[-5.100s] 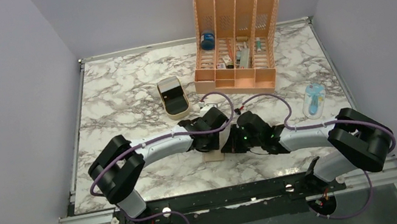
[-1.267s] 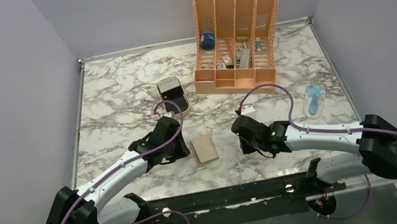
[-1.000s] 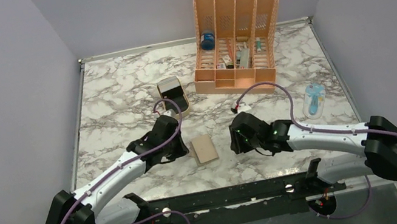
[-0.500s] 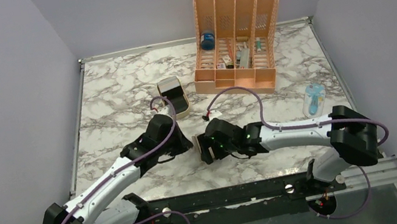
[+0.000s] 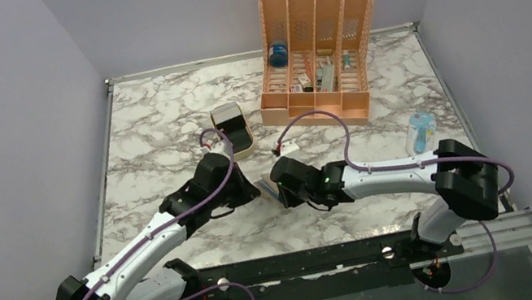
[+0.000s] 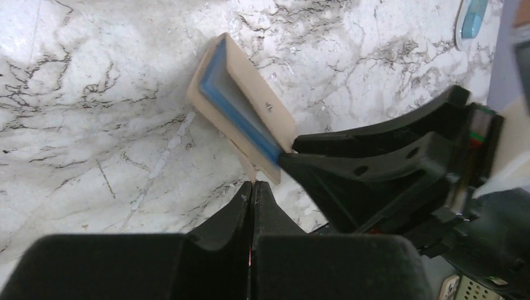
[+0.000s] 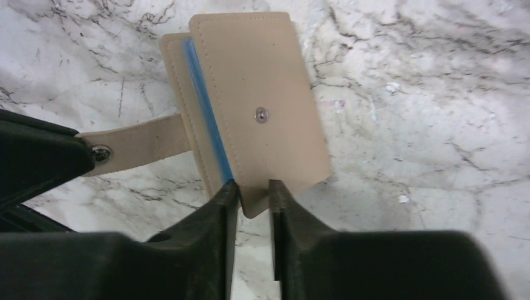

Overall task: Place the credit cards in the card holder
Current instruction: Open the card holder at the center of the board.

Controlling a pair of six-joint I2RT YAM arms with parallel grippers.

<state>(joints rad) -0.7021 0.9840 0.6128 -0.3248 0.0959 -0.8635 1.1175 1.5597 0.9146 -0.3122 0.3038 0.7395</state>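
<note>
Wallet (image 7: 259, 94): held up off the marble surface (image 5: 160, 127) between the two arms, flaps parted, blue lining showing.
Left pincer (image 6: 252, 187): clenched on the wallet's snap tab (image 7: 144, 142), which sticks out sideways.
Right pincer (image 7: 251, 185): nipping the near edge of the wallet's top flap.
Tray (image 5: 223, 113): farther back, beyond the left pincer, something dark inside.
</note>
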